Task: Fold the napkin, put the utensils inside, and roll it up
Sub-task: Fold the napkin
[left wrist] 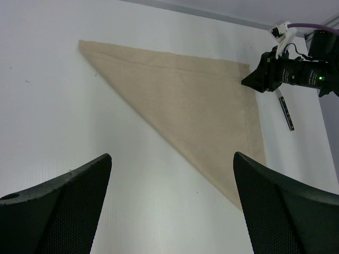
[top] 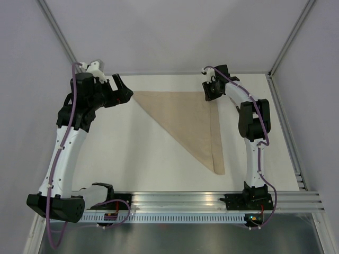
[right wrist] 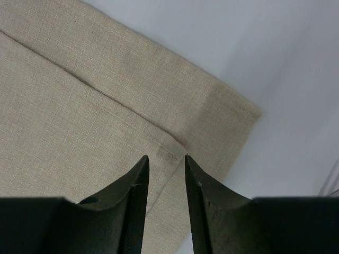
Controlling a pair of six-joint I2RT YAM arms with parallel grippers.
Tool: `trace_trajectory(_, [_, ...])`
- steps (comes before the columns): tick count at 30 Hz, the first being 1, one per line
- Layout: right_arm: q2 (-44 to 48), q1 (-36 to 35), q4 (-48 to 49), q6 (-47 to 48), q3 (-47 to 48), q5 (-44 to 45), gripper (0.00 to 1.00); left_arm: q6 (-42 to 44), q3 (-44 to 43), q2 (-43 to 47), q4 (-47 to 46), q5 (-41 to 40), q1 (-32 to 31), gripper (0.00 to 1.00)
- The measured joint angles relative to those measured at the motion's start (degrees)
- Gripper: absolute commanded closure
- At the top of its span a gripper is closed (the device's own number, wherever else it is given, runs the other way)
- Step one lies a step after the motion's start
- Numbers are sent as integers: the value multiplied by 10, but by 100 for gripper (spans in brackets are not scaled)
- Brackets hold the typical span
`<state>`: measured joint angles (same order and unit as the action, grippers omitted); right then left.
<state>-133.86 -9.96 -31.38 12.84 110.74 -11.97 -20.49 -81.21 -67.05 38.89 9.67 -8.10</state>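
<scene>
Fold step judged done: napkin point(top: 185, 119) laid flat on table point(top: 132, 153) as 1 triangle, right of centre, point toward near edge. Right gripper point(right wrist: 167, 157) narrowly parted over far-right corner, cloth not pinched. Left gripper point(top: 124, 89) spread wide, empty, by far-left corner. Next move judged: utensil point(left wrist: 286, 112), thin dark stick just right of napkin, to be picked and laid on cloth. Weave coarse, matte, hemmed, soft.

Napkin point(top: 188, 119): tan cloth, folded into a flat triangle on the white surface point(top: 132, 153); square corner at 1 o'clock, narrow tip at 5 o'clock. One thin dark utensil point(left wrist: 286, 112) lies apart, near its 3 o'clock edge.
</scene>
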Motion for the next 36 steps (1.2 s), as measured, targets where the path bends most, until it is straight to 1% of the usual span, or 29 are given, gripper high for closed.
trace_trajectory(8, [0, 1, -9, 29, 1, -3, 62, 0, 38, 7, -1, -1, 0, 2])
trace_trajectory(18, [-6, 13, -32, 50, 30, -35, 64, 0, 84, 19, -21, -3, 0, 1])
trace_trajectory(23, [-28, 23, -41, 56, 56, -57, 65, 0, 85, 18, -31, -3, 0, 1])
trace_trajectory(36, [-47, 28, -54, 66, 56, -79, 64, 0, 94, 18, -37, -5, 0, 2])
